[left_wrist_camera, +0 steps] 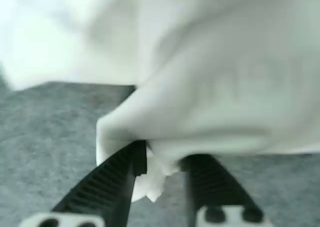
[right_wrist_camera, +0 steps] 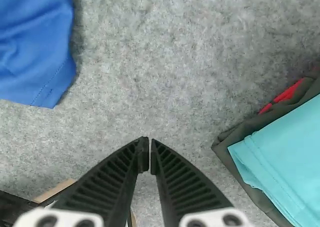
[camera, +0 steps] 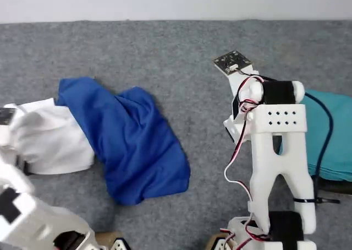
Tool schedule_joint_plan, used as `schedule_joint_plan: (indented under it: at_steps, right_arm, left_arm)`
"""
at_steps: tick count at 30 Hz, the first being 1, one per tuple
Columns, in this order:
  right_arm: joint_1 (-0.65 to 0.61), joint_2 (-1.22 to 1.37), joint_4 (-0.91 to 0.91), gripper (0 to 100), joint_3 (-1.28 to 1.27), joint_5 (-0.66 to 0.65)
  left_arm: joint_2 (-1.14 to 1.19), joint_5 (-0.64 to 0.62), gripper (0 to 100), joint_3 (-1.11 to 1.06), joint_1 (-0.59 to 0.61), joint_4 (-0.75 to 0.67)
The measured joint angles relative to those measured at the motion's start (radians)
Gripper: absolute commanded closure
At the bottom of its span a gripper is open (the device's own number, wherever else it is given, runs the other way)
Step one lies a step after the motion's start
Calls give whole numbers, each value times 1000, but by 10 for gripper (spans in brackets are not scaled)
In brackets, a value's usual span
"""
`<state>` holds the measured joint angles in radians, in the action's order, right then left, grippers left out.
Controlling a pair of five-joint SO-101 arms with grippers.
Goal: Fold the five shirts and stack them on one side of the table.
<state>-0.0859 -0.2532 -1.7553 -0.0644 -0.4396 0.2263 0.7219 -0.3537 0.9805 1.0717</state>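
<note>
White shirt [left_wrist_camera: 215,87] sits between the closing fingers of my left tool [left_wrist_camera: 165,159], touching the blue shirt [camera: 132,140]; my right tool [right_wrist_camera: 149,144] is clenched empty.

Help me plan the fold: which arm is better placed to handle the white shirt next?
Left. Its jaws are closing on the white shirt; the right arm has jaws shut, empty, over bare table.

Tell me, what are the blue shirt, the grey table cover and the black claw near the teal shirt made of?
Blue shirt: soft matte cloth, maybe cotton; it lies in loose folds and shows a stitched hem.
Table cover: fuzzy grey felt or short carpet, judging by its speckled nap.
Right claw: hard black plastic, it seems, with ribbed inner faces and a slight sheen.
</note>
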Motion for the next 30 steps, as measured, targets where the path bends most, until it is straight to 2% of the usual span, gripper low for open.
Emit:
schedule_joint_plan:
  at_steps: [5,14,17,20,23,30]
  right_arm:
    - [0,0,0,990,0,0]
    - [-5,0,0,990,0,0]
    - [-29,0,0,990,0,0]
    - [-69,0,0,990,0,21]
    - [-129,0,0,989,0,109]
    - [-296,124,2,989,0,204]
  left_arm:
    - [83,6,986,238,107,86]
    - [91,9,985,539,292,164]
    - [91,9,972,654,316,256]
    - [91,9,870,781,325,370]
    - [91,-32,795,911,333,485]
    - [91,-61,790,1131,338,631]
